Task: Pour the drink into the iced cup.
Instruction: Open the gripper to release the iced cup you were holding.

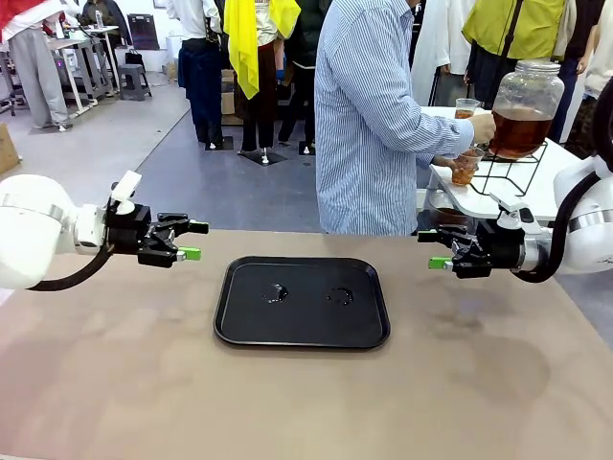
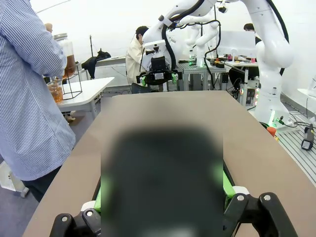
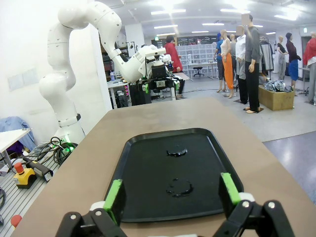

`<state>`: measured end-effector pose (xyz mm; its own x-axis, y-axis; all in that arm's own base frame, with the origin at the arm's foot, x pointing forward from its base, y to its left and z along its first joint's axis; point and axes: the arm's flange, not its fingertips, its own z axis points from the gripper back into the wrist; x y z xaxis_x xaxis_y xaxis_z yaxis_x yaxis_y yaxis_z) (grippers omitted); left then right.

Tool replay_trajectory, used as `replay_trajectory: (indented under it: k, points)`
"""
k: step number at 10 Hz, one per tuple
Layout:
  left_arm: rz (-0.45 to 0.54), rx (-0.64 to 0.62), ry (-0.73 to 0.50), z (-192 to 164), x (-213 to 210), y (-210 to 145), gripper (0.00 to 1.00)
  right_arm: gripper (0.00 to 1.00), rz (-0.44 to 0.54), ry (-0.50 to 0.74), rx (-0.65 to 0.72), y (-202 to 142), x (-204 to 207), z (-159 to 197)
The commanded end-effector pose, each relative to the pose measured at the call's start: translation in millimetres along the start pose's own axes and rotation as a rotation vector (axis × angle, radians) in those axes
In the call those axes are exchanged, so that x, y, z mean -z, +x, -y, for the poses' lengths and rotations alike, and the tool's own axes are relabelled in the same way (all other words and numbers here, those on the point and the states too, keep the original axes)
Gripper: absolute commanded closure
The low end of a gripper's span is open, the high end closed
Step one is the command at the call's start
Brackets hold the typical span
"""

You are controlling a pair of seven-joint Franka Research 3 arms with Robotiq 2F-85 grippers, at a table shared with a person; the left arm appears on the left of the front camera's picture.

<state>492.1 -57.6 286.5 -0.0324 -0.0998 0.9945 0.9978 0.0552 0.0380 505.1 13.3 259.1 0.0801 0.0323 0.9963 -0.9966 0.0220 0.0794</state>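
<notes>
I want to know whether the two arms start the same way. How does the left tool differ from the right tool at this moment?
The left tool hangs left of the black tray and points right; the right tool hangs right of the tray and points left. The left tool is farther from the person; the right tool sits nearer, below the side table with the drink jar. Both are open, empty and above the tabletop.

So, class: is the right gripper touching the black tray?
Apart. In the front view the right gripper hangs open beyond the tray, with bare table between them.
</notes>
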Motion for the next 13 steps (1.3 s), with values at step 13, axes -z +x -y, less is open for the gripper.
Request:
replay_trajectory:
  k: [13]
  points:
    - [0.008, -0.001, 0.012, 0.2, 1.6, 2.1, 0.0, 0.0, -0.001, 0.002, -0.002, 2.9, 0.5, 2.1]
